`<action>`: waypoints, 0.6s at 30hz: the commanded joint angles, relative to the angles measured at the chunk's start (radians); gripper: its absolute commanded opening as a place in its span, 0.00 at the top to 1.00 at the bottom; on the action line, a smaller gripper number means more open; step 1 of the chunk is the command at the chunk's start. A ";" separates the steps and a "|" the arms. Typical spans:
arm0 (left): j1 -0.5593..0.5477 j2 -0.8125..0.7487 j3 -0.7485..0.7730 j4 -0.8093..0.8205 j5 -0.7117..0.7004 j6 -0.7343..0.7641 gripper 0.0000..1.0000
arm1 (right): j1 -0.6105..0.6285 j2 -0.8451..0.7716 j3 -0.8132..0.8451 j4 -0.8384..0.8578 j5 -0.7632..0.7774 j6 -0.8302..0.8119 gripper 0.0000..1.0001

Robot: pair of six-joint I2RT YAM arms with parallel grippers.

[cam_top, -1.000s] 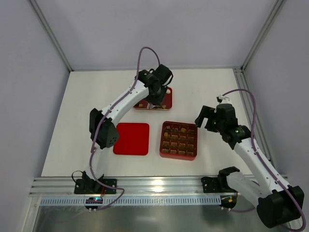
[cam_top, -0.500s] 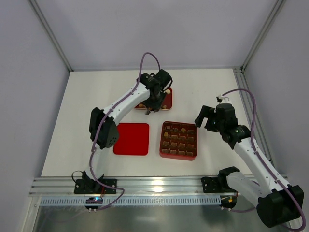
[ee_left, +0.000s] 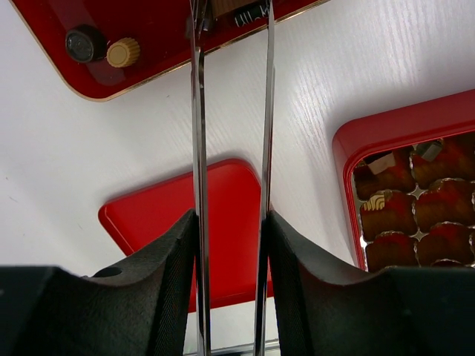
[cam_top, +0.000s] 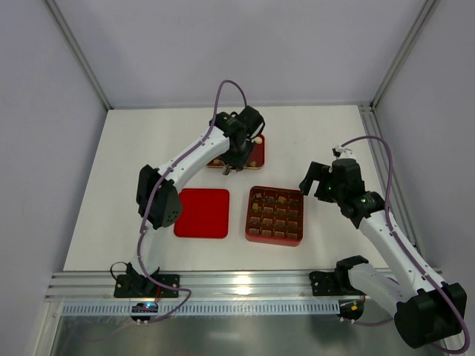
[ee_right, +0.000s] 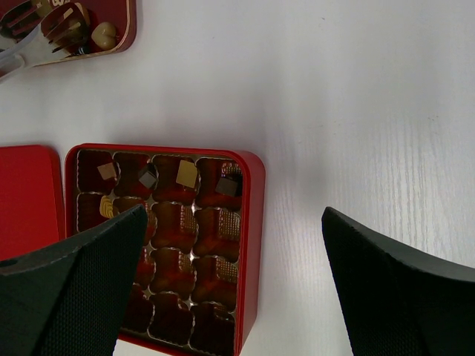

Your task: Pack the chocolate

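White table [cam_top: 126, 148], tiny round chocolate [ee_left: 123, 52], dark and tan

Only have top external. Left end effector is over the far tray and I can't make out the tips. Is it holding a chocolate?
Observer: Left wrist shows a brown piece between the left end effector tips, at the tray edge. It isn't pinched.
Operator: More in that tray?
Observer: At least two loose: a dark round piece and a tan round piece.
Operator: Box fill?
Observer: Right wrist: the box has four pieces in the row nearest the tray and one more in the next row. Other cells look empty.
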 commanded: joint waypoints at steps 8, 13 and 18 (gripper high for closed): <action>0.027 -0.068 0.003 -0.002 -0.004 0.021 0.61 | -0.003 0.008 0.022 0.035 0.002 -0.011 0.00; 0.039 -0.066 0.003 0.000 -0.007 0.023 0.63 | -0.003 0.009 0.022 0.036 0.003 -0.009 0.00; 0.049 -0.068 0.003 0.000 -0.006 0.026 0.66 | -0.005 0.009 0.021 0.036 0.005 -0.009 0.00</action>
